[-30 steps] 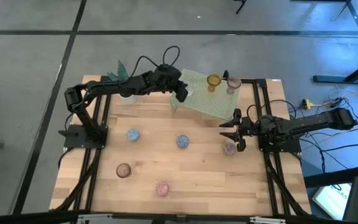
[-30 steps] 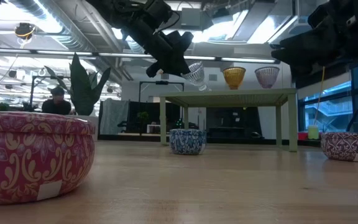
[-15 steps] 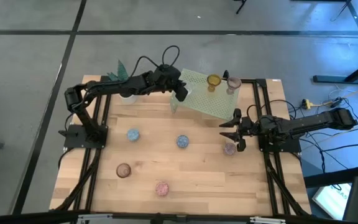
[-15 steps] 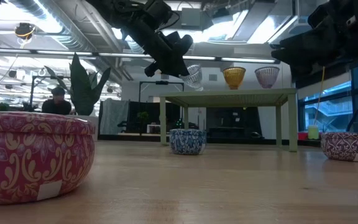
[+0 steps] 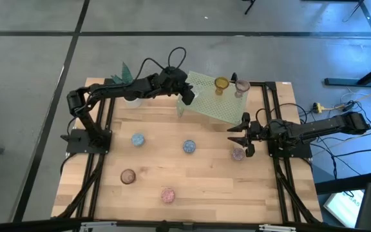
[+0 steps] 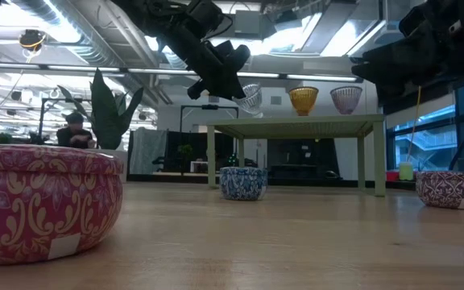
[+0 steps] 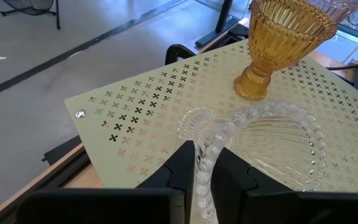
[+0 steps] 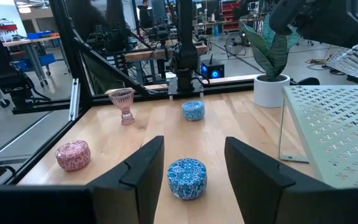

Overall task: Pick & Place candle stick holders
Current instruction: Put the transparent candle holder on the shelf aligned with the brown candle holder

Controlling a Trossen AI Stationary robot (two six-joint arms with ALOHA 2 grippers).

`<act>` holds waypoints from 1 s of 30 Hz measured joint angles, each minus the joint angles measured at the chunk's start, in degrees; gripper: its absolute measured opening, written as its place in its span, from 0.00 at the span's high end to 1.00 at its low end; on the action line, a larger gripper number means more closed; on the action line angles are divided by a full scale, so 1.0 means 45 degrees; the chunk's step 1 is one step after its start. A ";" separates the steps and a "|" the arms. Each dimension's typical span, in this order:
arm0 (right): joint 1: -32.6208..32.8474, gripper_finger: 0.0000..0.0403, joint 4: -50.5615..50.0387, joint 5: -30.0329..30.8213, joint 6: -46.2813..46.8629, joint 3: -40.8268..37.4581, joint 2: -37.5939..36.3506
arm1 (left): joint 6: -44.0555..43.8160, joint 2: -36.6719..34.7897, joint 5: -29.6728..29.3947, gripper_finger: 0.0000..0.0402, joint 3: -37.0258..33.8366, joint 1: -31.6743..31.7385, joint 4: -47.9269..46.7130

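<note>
**Candle stick holders: one clear cup gripped over the green rack**

Candle stick holders lay scattered on the wooden table (image 5: 192, 174) and on the green rack (image 5: 212, 100) at its far side. The left gripper (image 5: 190, 98) hung over the rack's near-left part, its fingers (image 7: 180, 167) clenched on the beaded rim of a clear glass holder (image 7: 263, 146), which was tilted on its side above the perforated top. In the low view that clear cup (image 6: 250, 97) was off the rack surface, slanting from the gripper.

An amber holder (image 5: 221, 84) and a pinkish-clear holder (image 5: 241, 86) stood upright on the rack's far part, just beside each other.

The right gripper (image 5: 239, 134) waited over the table's right side with its fingers (image 8: 143, 168) spread and nothing between them, just beyond a purple patterned holder (image 5: 238, 153). On the table there were also two blue holders (image 5: 189, 147) (image 5: 138, 139), a brownish one (image 5: 128, 176) and a pink one (image 5: 167, 194) near the front edge.

A white pot with a green plant (image 5: 130, 100) stood at the table's far-left corner, partly under the left arm. A person (image 6: 75, 129) showed in the room beyond.
</note>
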 joint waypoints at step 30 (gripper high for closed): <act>-0.0010 0.57 0.0554 0.0005 0.0577 0.0000 0.0001 | -0.2706 -0.0003 0.1549 0.93 0.3117 0.0597 -0.1680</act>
